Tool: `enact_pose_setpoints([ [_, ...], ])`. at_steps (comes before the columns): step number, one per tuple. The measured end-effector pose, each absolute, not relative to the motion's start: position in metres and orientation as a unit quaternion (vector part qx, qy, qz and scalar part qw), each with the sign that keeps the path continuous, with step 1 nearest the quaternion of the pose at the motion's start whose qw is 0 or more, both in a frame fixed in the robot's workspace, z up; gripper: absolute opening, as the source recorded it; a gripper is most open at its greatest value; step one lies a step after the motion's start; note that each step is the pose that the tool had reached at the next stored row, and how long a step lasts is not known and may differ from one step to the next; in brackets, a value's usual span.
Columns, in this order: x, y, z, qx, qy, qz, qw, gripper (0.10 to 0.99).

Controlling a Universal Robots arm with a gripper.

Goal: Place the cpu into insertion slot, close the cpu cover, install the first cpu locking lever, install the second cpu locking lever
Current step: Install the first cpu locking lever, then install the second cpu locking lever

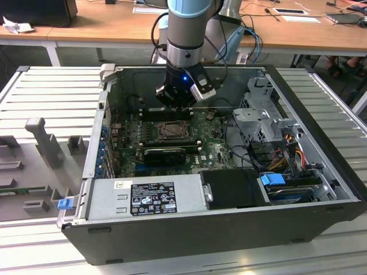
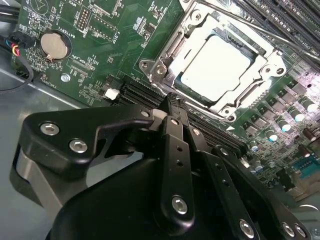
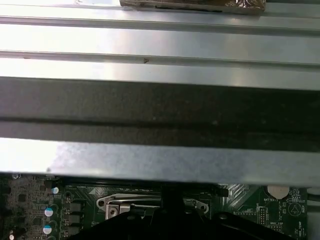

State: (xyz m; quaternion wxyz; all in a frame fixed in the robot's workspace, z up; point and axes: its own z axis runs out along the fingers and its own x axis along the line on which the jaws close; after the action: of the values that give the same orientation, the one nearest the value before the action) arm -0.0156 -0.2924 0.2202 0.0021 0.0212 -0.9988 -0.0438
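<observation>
The cpu lies flat in the insertion slot, its pale face showing through the cut-out of the silvery cpu cover, which lies down around it. A thin metal lever rod runs along the slot's far side. My gripper has its black fingers pressed together, shut on nothing, tips just off the slot's edge. In the exterior view the gripper hangs inside the open computer case just behind the insertion slot. The first wrist view catches the slot's metal rim.
Long black memory slots flank the socket, and a coin battery sits on the green board. The case holds a power supply, a drive cage and cables. Its wall rises close by.
</observation>
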Motion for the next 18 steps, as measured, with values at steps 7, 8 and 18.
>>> enact_pose_setpoints([
  [7, -0.0156, -0.2952, 0.2203, 0.021, -0.999, -0.044, 0.002, 0.102],
  [8, -0.0156, -0.2961, 0.2203, 0.021, -0.999, -0.044, 0.002, 0.102],
  [18, -0.0156, -0.2984, 0.2256, 0.021, -0.999, -0.044, 0.002, 0.102],
])
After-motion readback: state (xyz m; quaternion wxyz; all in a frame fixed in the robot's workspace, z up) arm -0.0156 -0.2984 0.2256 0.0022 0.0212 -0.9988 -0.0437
